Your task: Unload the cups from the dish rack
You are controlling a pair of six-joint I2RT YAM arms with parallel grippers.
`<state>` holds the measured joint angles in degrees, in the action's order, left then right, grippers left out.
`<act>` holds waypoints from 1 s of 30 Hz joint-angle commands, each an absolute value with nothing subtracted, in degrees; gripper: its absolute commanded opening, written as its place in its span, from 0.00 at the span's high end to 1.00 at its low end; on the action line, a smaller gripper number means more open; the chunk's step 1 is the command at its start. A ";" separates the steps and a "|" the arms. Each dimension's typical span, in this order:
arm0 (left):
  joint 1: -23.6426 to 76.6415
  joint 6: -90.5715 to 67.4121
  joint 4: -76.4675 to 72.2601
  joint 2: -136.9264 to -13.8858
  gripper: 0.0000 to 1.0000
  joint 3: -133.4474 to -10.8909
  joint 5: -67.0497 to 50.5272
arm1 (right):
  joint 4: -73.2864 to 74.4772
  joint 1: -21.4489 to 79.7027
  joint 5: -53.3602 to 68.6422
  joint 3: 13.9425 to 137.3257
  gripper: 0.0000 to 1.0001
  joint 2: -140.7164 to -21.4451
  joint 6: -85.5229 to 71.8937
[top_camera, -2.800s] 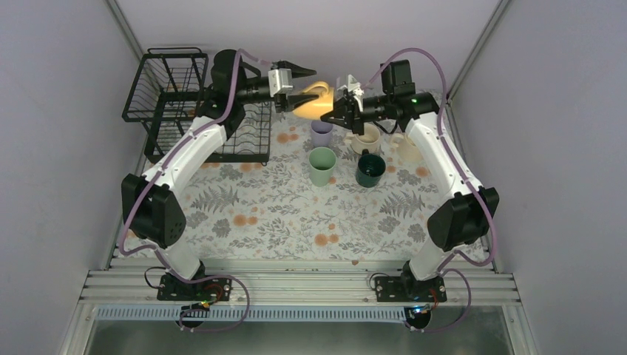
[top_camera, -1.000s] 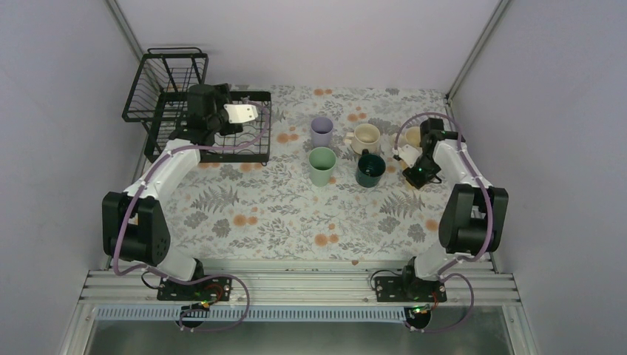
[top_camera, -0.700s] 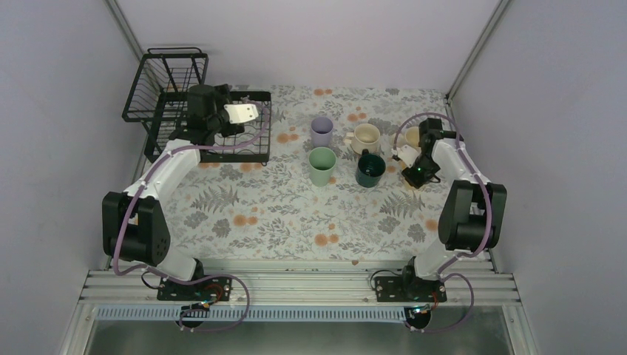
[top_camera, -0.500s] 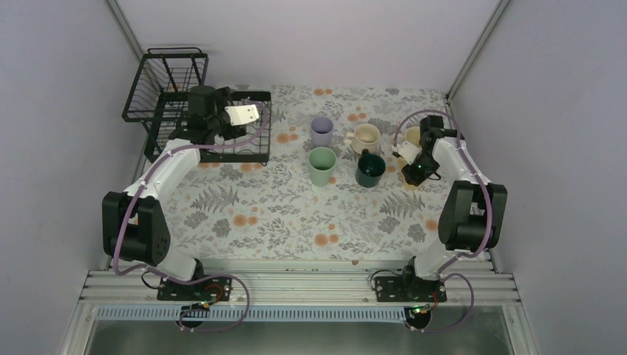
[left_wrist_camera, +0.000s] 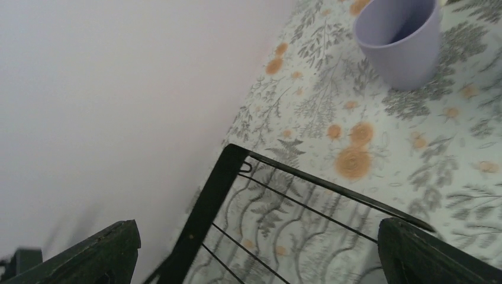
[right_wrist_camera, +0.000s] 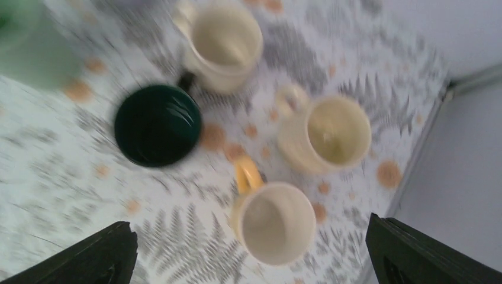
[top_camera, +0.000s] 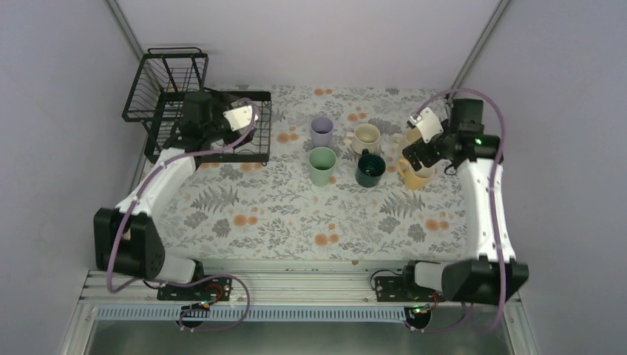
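Hovering wide-jawed above the yellow mug (top_camera: 414, 173), right gripper (top_camera: 416, 153) near table (top_camera: 444, 216) edge.

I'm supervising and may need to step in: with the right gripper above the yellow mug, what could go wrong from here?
1. The right gripper hangs open over the yellow mug, which stands close beside a cream mug; a sideways exit could clip either.
2. The left gripper moves open well above the dish rack; if it dips, a finger might snag a wire and drag it.
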<state>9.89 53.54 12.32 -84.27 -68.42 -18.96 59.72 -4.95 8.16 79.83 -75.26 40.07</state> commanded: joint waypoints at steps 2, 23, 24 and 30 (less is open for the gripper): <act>9.93 35.88 -1.53 -69.97 0.00 -56.48 -16.75 | 61.87 -4.91 31.08 79.81 0.00 -64.92 35.34; 9.41 18.39 0.90 -19.73 0.00 -19.42 -2.88 | 37.70 -4.85 44.51 45.24 0.00 -42.19 35.66; 9.36 17.46 1.07 -18.95 0.00 -18.72 -3.18 | 37.31 -4.80 44.52 44.27 0.00 -42.23 35.83; 9.40 15.84 1.56 -15.77 0.00 -18.02 -2.32 | 38.24 -4.91 45.69 43.63 0.00 -43.29 37.48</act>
